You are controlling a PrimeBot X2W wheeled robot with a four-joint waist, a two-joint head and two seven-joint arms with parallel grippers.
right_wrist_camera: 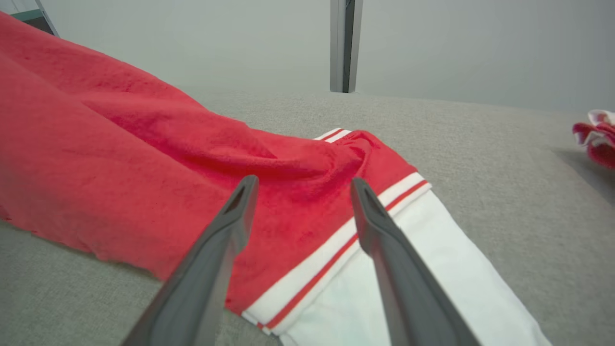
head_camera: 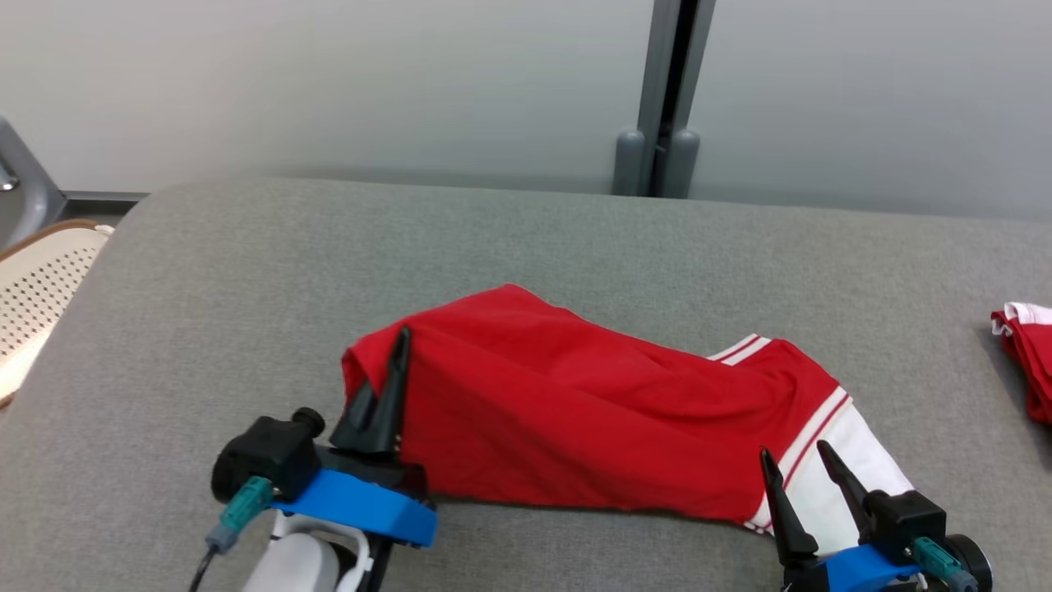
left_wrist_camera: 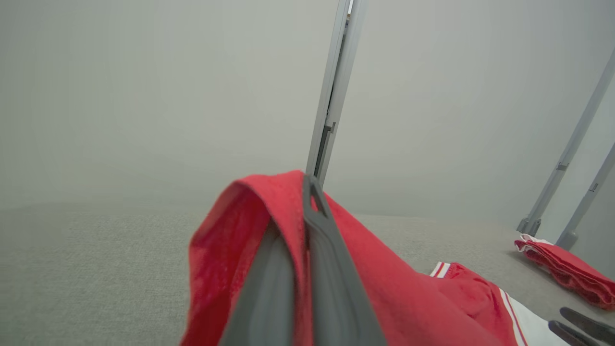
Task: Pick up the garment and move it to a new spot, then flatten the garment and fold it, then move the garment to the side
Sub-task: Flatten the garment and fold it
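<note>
With the red garment (head_camera: 575, 411), lying mid-way across the tabletop (head_camera: 246, 271), gripped at one edge by the left claw (head_camera: 401, 339), pick-up is judged under way; the right claw (head_camera: 793, 450) is released, and the left must next lay its edge down and open.

The head camera looks down from above; both wrist cameras sit low and close, sharing the garment (head_camera: 575, 419).

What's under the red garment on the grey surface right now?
The grey surface runs out from beneath the red garment around it. The left gripper is shut on its raised left edge. Anything lying beneath the cloth is covered.
</note>
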